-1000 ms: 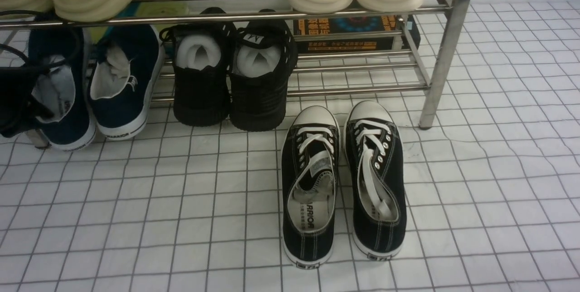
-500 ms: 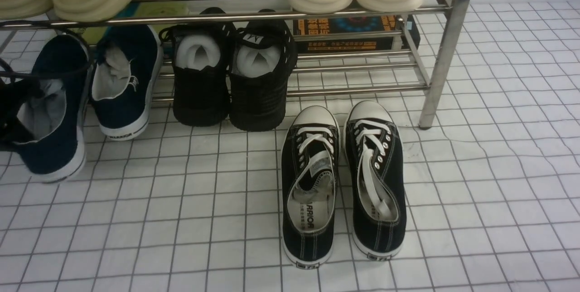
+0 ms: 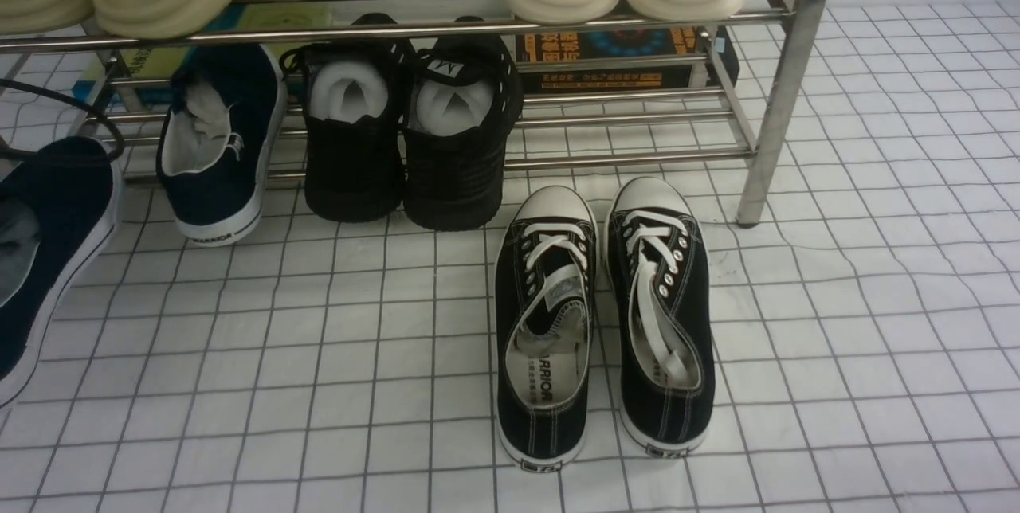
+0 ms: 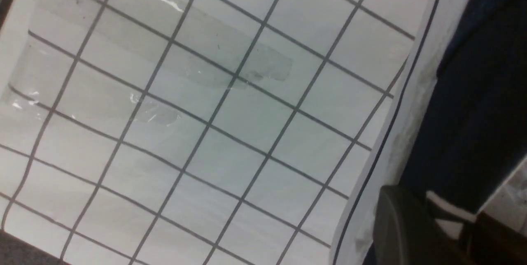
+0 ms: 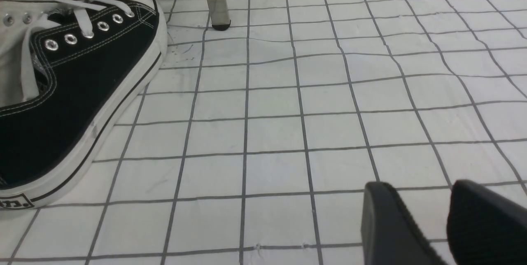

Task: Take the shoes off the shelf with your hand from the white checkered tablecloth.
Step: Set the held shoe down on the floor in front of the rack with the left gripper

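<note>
left gripper (image 4: 446,219): pinching shoe (image 3: 48,258) collar; shoe tilted, 9 o'clock, off shelf (image 3: 789,59) | second shoe (image 3: 219,139): 10 o'clock, bottom tier | right gripper (image 5: 418,199): agape, empty, over cloth (image 3: 319,377) | risk: thin collar pinch may let shoe twist loose

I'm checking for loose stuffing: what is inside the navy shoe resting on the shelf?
Crumpled pale paper fills the opening of the navy shoe, against white lining. Its toe end is covered by the upper, so the paper's depth is hidden.
</note>
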Action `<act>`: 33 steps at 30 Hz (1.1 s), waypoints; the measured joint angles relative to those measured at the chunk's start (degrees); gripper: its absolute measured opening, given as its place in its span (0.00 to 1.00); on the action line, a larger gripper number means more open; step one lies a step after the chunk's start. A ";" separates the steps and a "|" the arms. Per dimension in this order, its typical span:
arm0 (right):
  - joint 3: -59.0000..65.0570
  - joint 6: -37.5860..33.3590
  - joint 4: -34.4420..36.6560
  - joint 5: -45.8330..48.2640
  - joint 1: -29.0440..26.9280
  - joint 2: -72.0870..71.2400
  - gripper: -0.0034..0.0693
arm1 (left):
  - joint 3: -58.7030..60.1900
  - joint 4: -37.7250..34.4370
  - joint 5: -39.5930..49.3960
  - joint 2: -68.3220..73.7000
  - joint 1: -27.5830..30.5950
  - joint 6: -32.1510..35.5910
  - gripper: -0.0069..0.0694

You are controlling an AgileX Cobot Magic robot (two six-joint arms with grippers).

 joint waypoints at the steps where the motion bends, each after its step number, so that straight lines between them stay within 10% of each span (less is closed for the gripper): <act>1: 0.00 0.00 0.00 0.00 0.00 0.00 0.38 | 0.00 0.00 0.00 0.00 0.00 0.00 0.14; 15: 0.00 0.00 0.00 0.00 0.00 0.00 0.38 | 5.16 -0.46 0.60 0.00 0.00 -0.88 0.14; 33: 0.00 0.00 0.00 0.00 0.00 0.00 0.38 | 19.32 3.87 -19.26 0.11 -0.04 -0.66 0.16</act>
